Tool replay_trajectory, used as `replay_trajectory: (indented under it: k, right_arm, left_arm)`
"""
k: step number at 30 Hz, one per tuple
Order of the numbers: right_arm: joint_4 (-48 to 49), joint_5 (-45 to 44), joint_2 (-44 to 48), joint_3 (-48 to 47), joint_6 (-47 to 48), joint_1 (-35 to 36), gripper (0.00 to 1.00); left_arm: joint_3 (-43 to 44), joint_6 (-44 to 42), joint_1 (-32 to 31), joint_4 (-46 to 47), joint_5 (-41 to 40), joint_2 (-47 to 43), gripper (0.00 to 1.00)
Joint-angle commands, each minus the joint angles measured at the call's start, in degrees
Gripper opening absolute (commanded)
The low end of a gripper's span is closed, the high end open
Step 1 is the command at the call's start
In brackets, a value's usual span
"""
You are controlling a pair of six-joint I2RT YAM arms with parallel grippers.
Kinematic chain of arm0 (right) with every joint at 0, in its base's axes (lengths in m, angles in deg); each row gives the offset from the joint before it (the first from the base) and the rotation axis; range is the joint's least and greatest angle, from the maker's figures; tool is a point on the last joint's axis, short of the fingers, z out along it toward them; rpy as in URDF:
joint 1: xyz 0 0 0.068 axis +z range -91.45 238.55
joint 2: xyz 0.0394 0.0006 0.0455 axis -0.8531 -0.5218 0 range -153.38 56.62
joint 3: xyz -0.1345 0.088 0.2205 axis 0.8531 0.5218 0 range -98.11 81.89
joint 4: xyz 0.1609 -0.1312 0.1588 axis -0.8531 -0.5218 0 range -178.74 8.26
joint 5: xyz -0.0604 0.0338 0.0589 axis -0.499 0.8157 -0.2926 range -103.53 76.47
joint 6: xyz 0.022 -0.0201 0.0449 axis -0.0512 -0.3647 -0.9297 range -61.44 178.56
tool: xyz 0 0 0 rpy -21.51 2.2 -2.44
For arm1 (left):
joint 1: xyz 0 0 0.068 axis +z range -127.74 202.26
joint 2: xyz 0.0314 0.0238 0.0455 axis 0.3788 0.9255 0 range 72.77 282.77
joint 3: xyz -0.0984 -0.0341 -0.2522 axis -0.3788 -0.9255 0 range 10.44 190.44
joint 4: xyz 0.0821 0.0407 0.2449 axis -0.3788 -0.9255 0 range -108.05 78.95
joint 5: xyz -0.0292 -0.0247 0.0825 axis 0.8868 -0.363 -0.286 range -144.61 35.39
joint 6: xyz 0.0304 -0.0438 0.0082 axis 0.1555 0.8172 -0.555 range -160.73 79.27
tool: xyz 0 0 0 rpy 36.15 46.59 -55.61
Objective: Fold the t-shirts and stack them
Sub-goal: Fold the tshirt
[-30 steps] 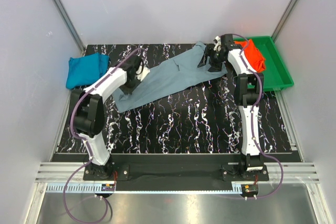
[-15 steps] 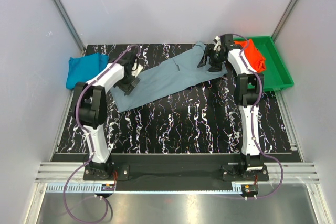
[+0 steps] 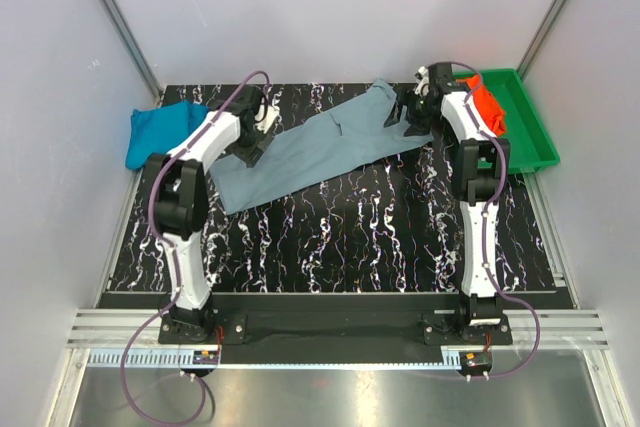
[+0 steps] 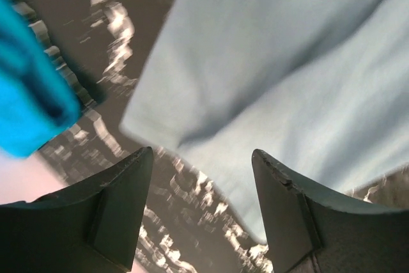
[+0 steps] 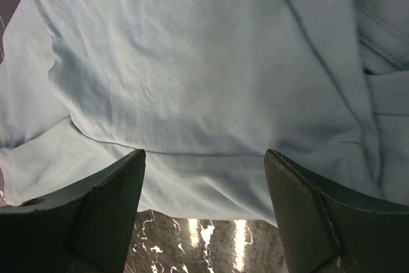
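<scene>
Right wrist: grey-blue t-shirt (image 5: 192, 75) beneath gripper (image 5: 204, 158)

Black marbled table (image 3: 350, 237) — grey-blue t-shirt (image 3: 320, 147) spread diagonally, teal t-shirt (image 3: 160, 132) bunched far-left, green tray (image 3: 530, 137) far-right.

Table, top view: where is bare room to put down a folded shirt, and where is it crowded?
The widest bare patch of the table is the near half, from its near edge up to the grey-blue shirt. A narrow strip lies beyond that shirt, right of the teal shirt. Crowded: far right, with the right hand, green tray and orange-red shirt.
</scene>
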Motion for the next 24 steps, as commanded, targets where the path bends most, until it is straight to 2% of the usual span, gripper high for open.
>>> replay_trajectory:
  k: [1,5,12,24]
  right_arm:
    - [-0.5,-1.8,3.8,0.6,0.8,-1.0,0.83]
    - [-0.7,-2.8,2.8,-1.6,1.2,-1.8,0.82]
    - [-0.8,-5.3,7.6,0.1,2.3,-2.8,0.83]
    - [-1.4,-4.6,15.1,10.6,2.1,-6.4,0.82]
  left_arm:
    - [4.9,1.7,0.8,-2.3,5.4,5.7,0.67]
    - [8.2,3.3,1.0,-2.2,5.4,9.9,0.66]
    - [16.5,4.2,2.8,-4.2,4.6,14.5,0.68]
    - [13.6,4.0,7.8,-3.7,3.1,13.2,0.68]
